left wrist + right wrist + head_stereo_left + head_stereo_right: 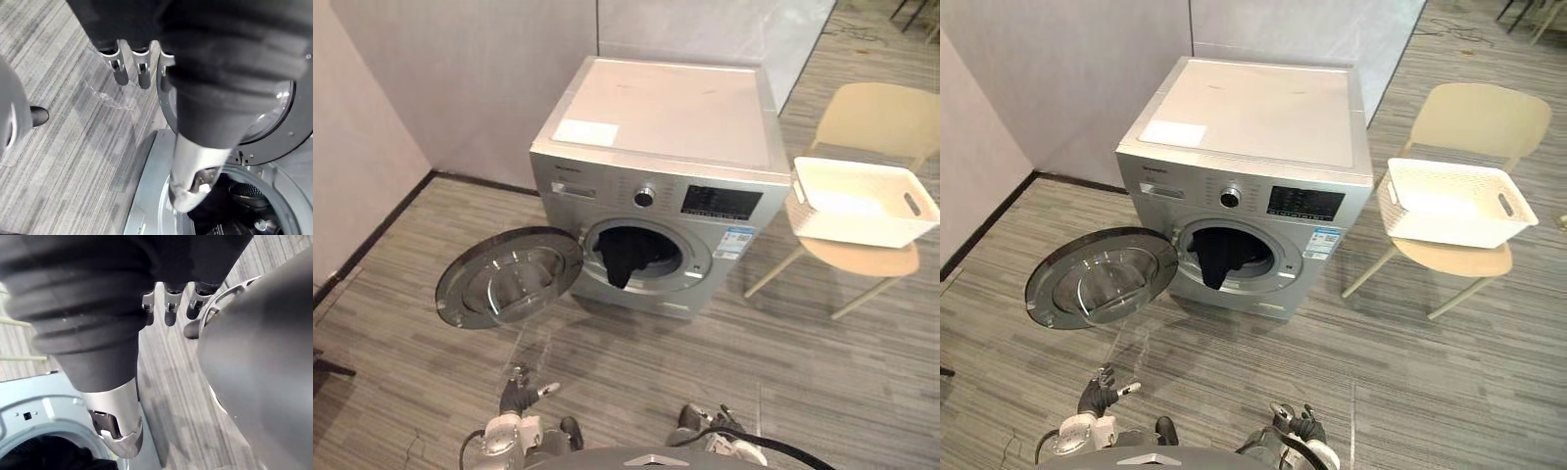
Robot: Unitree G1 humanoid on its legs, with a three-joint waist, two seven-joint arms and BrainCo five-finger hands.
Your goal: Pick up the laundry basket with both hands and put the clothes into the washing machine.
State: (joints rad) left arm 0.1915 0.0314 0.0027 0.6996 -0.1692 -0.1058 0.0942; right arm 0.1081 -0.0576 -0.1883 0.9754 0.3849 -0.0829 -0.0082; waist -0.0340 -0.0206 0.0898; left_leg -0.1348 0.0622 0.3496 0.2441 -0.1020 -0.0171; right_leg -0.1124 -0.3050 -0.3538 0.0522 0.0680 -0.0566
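Nearest, the left hand (519, 395) and right hand (1298, 427) hang low, fingers relaxed, holding nothing. Beyond them the washing machine (666, 108) has its door (509, 277) swung open leftward, and dark clothes (625, 257) drape over the drum's rim. The laundry basket (847, 229) sits upright on a chair (881, 117) at right, its long axis running left-right.

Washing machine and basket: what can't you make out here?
1. Washing machine drum depth, eye views: dark clothing draped over the opening hides it.
2. Laundry basket floor, eye views: its near wall hides part.
3. Control panel print: too small.
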